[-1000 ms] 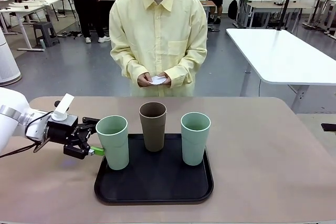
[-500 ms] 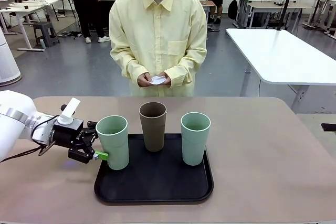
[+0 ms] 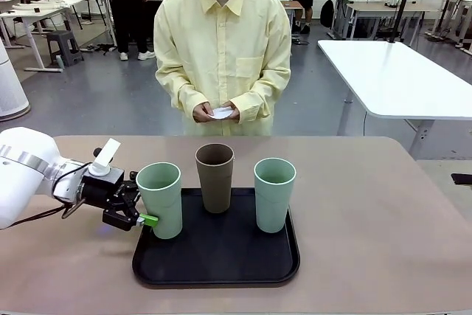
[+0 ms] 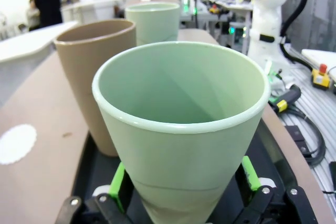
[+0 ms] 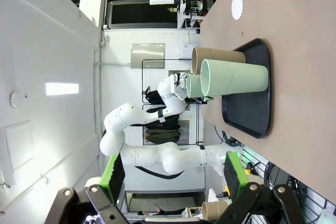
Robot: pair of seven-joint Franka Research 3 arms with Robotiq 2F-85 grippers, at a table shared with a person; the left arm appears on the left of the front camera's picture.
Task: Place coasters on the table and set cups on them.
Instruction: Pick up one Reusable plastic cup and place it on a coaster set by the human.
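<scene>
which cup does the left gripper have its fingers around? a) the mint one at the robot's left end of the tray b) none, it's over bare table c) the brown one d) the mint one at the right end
a: the left gripper has a green pad on each side of the left mint cup, while the brown cup and the other mint cup stand beyond it on the tray.

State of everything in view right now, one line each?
left gripper: straddling left mint cup, contact unclear
right gripper: open, empty
left mint cup: upright on tray
brown cup: upright on tray
right mint cup: upright on tray
coaster: flat on table
person's hands: holding white paper
</scene>
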